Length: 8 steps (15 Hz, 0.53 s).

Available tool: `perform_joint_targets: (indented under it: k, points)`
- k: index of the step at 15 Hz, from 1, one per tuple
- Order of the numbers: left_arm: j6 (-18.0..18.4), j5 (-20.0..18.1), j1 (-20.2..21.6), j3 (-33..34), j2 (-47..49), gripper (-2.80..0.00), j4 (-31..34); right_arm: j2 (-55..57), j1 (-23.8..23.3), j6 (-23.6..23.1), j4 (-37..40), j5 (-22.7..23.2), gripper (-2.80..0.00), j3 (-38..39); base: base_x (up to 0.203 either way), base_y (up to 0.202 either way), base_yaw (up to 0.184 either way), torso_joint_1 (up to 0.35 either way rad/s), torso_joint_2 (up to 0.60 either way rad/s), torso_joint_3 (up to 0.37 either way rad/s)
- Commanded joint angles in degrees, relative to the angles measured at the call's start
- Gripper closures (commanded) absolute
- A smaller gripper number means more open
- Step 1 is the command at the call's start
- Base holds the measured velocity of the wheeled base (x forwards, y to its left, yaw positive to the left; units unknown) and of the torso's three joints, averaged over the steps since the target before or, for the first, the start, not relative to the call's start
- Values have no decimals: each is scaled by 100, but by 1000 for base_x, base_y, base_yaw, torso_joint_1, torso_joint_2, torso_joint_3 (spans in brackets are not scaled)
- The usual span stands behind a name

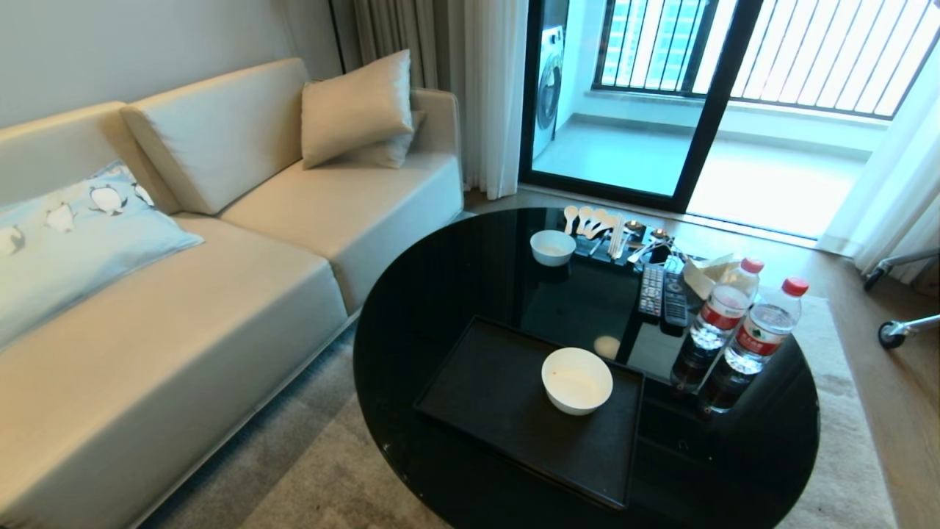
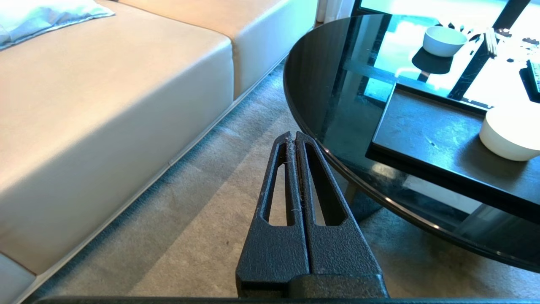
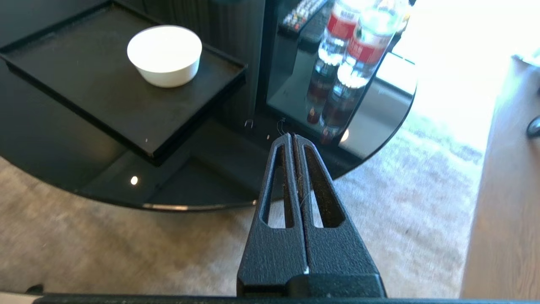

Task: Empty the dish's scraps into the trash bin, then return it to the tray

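Note:
The dish (image 1: 577, 380), a deep cream-white bowl, stands on the black tray (image 1: 485, 397) on the round black glass table. It also shows in the right wrist view as the dish (image 3: 165, 55) on the tray (image 3: 105, 93), and in the left wrist view as the dish (image 2: 510, 133) on the tray (image 2: 426, 135). A small brown speck shows in it. The trash bin is out of view. My right gripper (image 3: 293, 136) is shut and empty, over the table's near edge. My left gripper (image 2: 294, 134) is shut and empty, above the carpet beside the table. Neither arm shows in the head view.
A smaller white bowl (image 1: 552, 247), spoons (image 1: 587, 219), two remotes (image 1: 662, 292), a tissue pack (image 1: 709, 273) and two water bottles (image 1: 742, 330) stand on the table (image 1: 440, 294). A beige sofa (image 1: 220, 257) runs along the left. Wheeled legs (image 1: 892, 334) sit at right.

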Motion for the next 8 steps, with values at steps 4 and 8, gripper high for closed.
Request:
perform_joint_targets:
  k: [4, 8]
  points:
    - [-4, 5, 0, 0, -2, 0, -5, -720, 1, -60, -64, 10, 0, 16, 0, 0, 0, 0, 0, 0]
    - [-4, 5, 0, 0, -2, 0, -5, -720, 1, 9, -55, 8, 0, 16, 0, 0, 0, 0, 0, 0]
